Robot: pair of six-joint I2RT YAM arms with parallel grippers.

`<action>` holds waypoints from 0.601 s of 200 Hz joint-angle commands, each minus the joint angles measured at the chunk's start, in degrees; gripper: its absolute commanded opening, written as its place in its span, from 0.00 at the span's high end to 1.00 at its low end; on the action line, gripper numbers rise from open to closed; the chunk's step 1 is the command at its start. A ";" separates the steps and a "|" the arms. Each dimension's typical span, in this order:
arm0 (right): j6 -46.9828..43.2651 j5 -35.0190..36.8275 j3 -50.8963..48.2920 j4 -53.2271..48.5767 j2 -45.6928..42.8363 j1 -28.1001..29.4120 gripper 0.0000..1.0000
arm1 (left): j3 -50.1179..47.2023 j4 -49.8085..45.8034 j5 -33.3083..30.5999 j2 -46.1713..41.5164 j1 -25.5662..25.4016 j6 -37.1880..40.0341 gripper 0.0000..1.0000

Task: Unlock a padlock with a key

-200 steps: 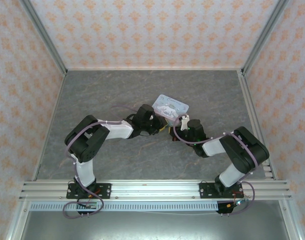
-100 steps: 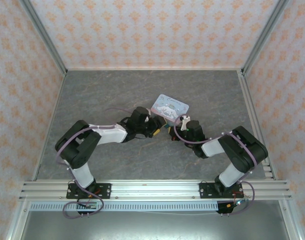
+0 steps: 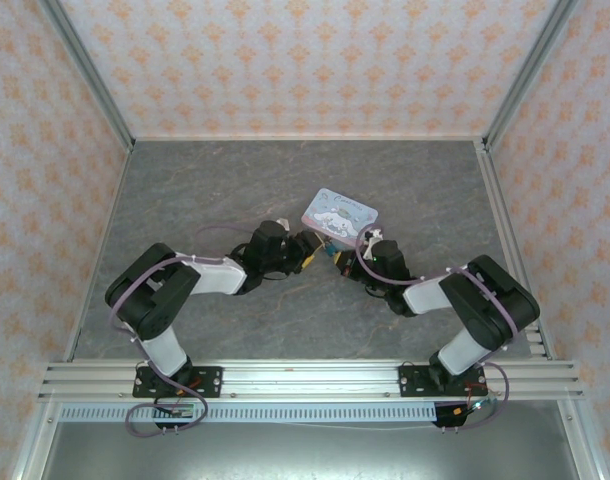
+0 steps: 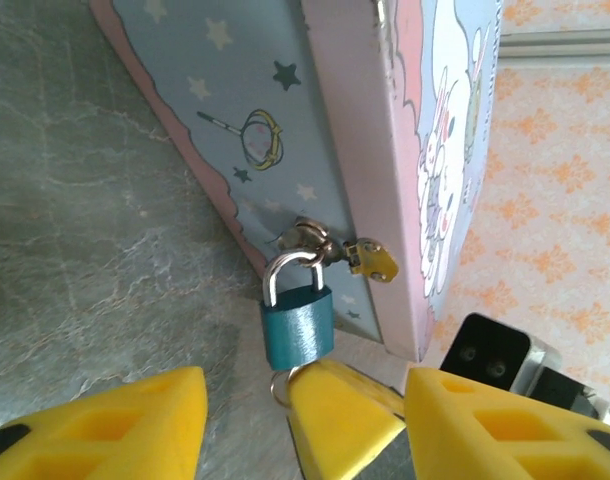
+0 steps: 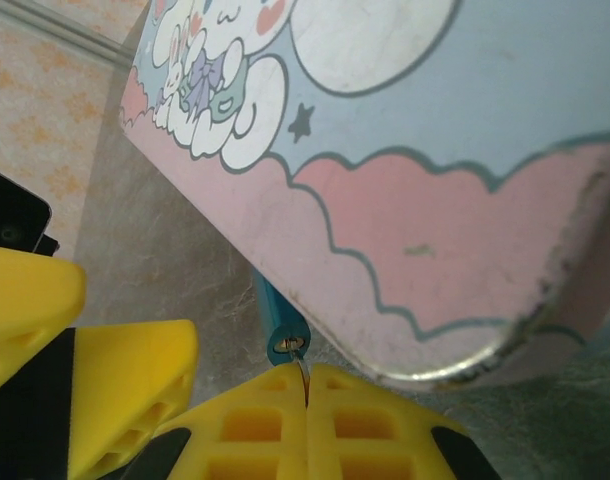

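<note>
In the right wrist view, low in the frame, the right gripper (image 5: 307, 382) is closed tight on the key (image 5: 301, 358). The thin blade sticks up from between its yellow tips. Just above, left of centre, the blade's tip meets the round lower end of the padlock (image 4: 297, 325). I can't tell how deep it sits in the keyhole.

In the left wrist view the padlock hangs at centre, its shackle through the hasp (image 4: 307, 237) on the tin (image 4: 275, 110), just above the worktop (image 4: 85, 200). The left gripper (image 3: 315, 250) is roughly half open and holds nothing. Its two fingers stand at the bottom corners of that frame, either side of the padlock and clear of it.

The step in hand looks like seating the key. Next, the left gripper likely needs to close on the padlock's body to steady it. The right can then push the key fully in along the keyhole's line and twist. A loose padlock would swing away.
</note>
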 commanded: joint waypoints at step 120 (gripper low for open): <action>9.92 -2.49 5.20 -6.10 -2.06 0.51 1.00 | 4.66 8.25 -0.60 8.33 -2.11 -3.66 0.61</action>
